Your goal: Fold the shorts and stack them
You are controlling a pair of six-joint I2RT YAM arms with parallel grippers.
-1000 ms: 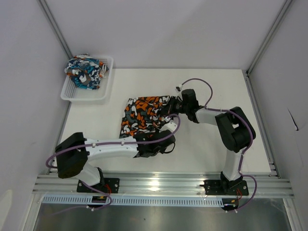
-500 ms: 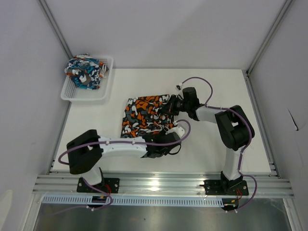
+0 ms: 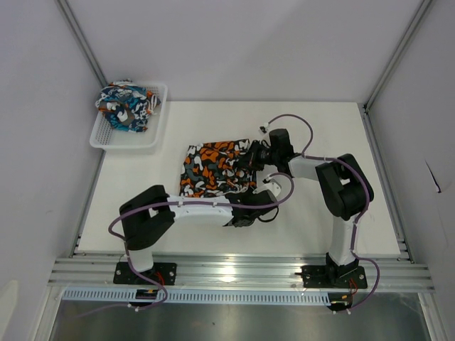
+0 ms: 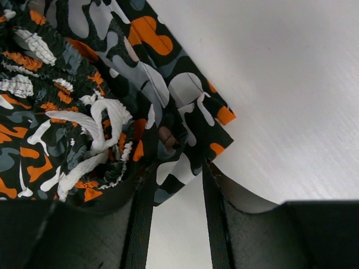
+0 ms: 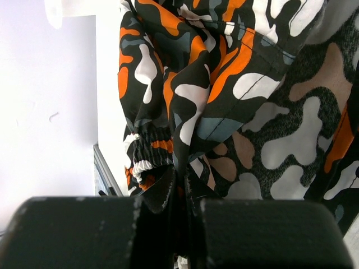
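Right tool (image 5: 180, 190) pinched on camo shorts (image 3: 213, 167) edge; left tool (image 4: 176, 168) part-open, straddling hem corner, table (image 4: 280, 84) beyond.

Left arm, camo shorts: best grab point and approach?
Take the camo shorts by the hem corner that juts flat onto the bare table: thin layers, free edge. Bring the left gripper in low from the near side, jaws straddling that edge. Skip the bunched drawstring waistband, likely too thick. The right gripper already pinches the far right edge.
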